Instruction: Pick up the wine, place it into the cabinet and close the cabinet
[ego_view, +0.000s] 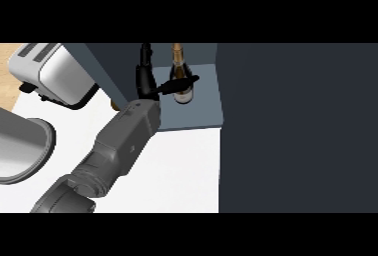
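Wine bottle (178, 67), upright on the grey-blue floor of the open cabinet (201, 111), towards the left of that compartment, gold foil neck pointing to the view's top and pale label low on the body. Apart from the compartment's right wall, with bare shelf between. Just left of the bottle, the left hand (145, 83), black, at the end of a grey forearm (125, 136) slanting up from the view's lower left corner. Fingers (145, 56) straight and close together, aimed at the view's top, alongside the bottle and not wrapped round it. Thumb (182, 84) stretched out to the right, lying across the front of the bottle's body above the label; real contact or mere overlap, cannot tell. Hand released, then, not clenched and not grasping. Right of the compartment, a broad dark slate panel (295, 125) filling the view's right side; whether door or side wall, cannot tell. Another dark panel (111, 70) on the compartment's left, behind the hand. On the white counter (181, 170), at upper left, a silver toaster (55, 75) with a black knob, tilted in the view, well apart from the bottle. At the left edge, part of a round grey metal vessel (22, 145), cut off by the frame.
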